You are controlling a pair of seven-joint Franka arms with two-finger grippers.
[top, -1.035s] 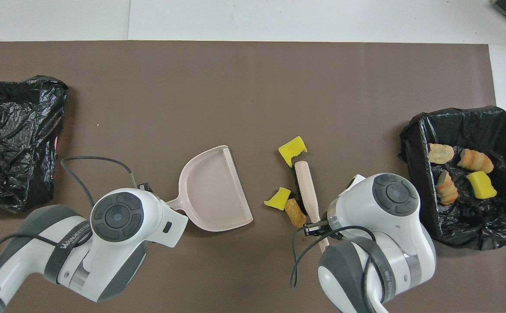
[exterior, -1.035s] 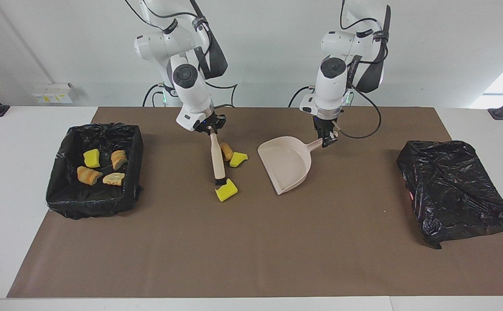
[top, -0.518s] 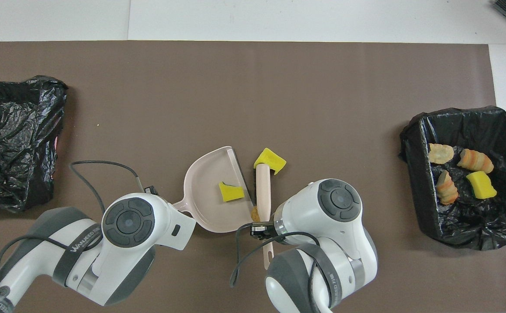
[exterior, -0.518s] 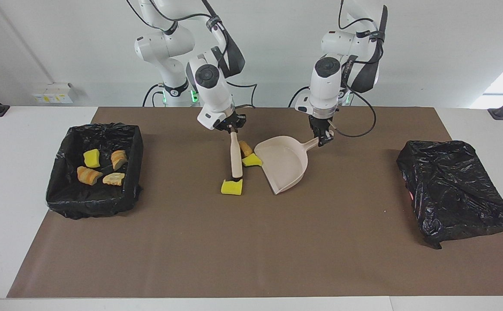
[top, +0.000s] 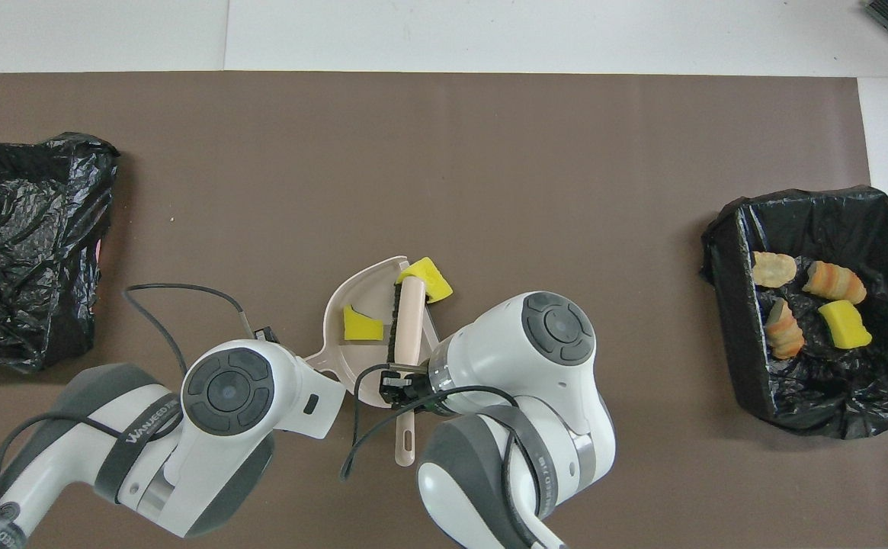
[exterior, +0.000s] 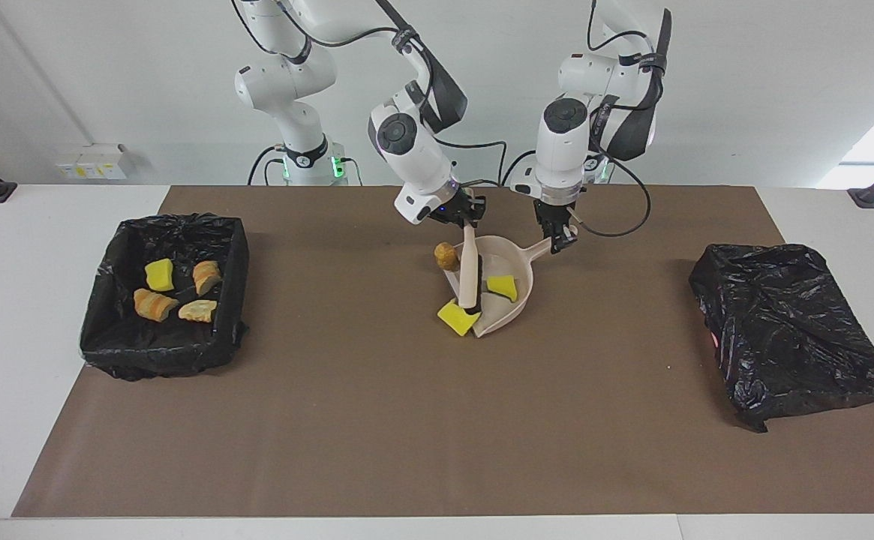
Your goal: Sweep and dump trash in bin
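I run two arms at a brown-covered table. My right gripper (exterior: 461, 218) is clenched on the upper end of a beige-handled brush (exterior: 470, 271), whose long axis runs down from the fingers across the mouth of a beige plastic dustpan (exterior: 521, 292). My left gripper (exterior: 560, 242) is clenched on the pan's handle. One yellow foam chunk (exterior: 503, 286) lies inside the pan, just past the bristles. A second yellow chunk (exterior: 458, 316) sits at the pan's lip by the brush tip, half out. A golden-brown bread lump (exterior: 446, 256) rests outside the rim, beside the brush handle below my right fingers. The right arm is nearer both strays. The black-lined bin (exterior: 110, 277) stands well apart, toward the right arm's end.
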